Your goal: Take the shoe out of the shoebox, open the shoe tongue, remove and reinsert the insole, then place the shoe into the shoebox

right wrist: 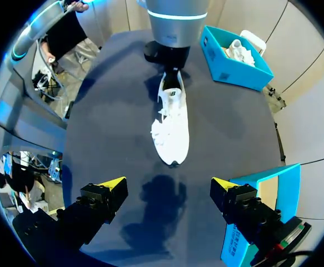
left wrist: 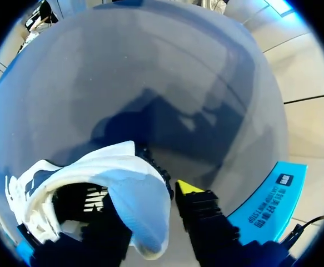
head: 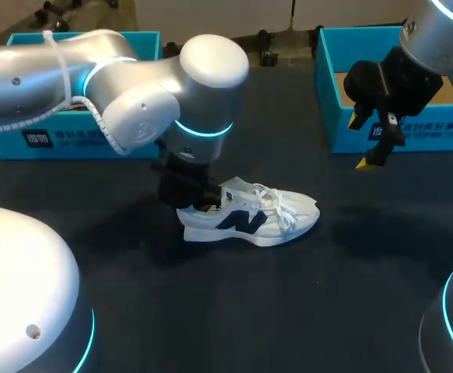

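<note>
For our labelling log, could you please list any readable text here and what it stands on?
On the left shoebox front: white print, too blurred to read.
On the right shoebox front: white print, too blurred to read.
On the shoe side: a dark logo, no readable words.
Inside the shoe: white print, too blurred.

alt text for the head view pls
A white shoe sits on its sole on the dark table, toe to the right, with the left hand at its heel. The right hand hangs open beside the right box; the left box sits at the far left.
</note>
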Controlling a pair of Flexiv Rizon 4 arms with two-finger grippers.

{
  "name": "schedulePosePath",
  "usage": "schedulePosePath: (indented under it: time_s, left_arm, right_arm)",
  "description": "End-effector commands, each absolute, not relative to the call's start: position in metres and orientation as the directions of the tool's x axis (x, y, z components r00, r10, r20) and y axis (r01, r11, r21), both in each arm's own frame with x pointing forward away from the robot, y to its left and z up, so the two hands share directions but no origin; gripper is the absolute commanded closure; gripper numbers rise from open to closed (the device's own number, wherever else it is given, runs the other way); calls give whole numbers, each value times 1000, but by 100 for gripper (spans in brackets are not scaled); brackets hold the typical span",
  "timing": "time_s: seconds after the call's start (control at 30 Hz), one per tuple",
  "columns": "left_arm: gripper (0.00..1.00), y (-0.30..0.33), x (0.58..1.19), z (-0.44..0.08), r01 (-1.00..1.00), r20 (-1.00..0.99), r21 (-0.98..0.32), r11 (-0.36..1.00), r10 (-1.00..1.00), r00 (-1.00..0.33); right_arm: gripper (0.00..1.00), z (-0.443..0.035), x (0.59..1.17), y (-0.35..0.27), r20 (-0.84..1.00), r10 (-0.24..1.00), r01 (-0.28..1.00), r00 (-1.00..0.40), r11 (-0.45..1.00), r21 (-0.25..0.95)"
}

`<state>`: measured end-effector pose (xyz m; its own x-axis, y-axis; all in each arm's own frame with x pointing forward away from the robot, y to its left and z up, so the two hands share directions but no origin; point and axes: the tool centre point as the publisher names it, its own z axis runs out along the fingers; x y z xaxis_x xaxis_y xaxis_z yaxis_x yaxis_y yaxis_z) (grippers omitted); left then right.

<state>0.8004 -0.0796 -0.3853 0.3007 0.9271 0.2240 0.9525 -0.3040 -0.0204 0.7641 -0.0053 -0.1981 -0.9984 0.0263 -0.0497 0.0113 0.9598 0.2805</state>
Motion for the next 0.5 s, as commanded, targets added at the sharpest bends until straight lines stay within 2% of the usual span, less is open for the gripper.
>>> schedulePosePath:
  time_s: [0.03,0.1,0.13,0.5]
  left_arm:
    - [40,-75,799,-377,954,211,-22,-299,932,296]
    - [8,-74,798,-373,957,195,-25,-289,937,289]
    - [0,-73,797,-371,958,185,-27,-284,941,284]
    - [0,-69,801,-335,982,35,-73,-173,984,175]
  right_arm:
    - [0,-199,765,-5,-48,26,11,-998,961,278]
    - [0,-199,765,-5,-48,26,11,-998,961,278]
    - [0,-199,765,-5,-48,26,11,-998,961,278]
    - [0,-199,765,-5,-48,26,11,-998,961,278]
